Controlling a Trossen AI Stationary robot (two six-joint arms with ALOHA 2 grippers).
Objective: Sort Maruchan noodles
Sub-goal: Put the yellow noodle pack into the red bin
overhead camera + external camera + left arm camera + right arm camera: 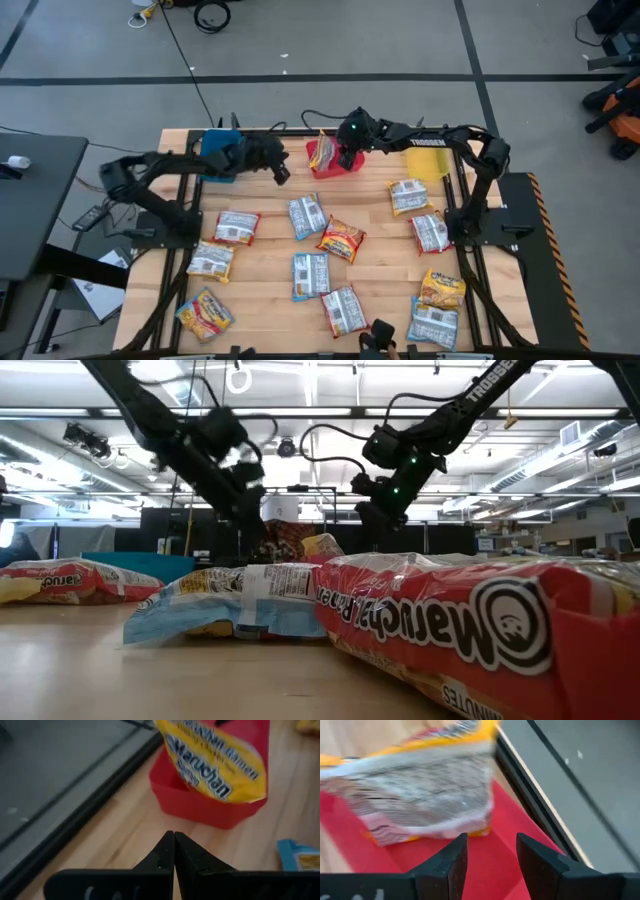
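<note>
Several Maruchan noodle packets lie flat on the wooden table, among them a blue-and-white one (307, 215) and a yellow-orange one (341, 238). One yellow-orange packet (420, 795) stands on its lower edge inside the red bin (335, 160), leaning against the bin's wall (215, 760). My right gripper (490, 855) hovers open just above that bin (350, 150), the packet beyond its fingertips and untouched. My left gripper (174, 845) is shut and empty, over bare table between the blue bin (218, 155) and the red bin (210, 812).
A yellow bin (428, 160) sits right of the red bin along the table's far edge. More packets are spread over the middle and near part of the table (431, 233), (211, 260), and two lie close before the low camera (240, 605). Black frame rails edge the table.
</note>
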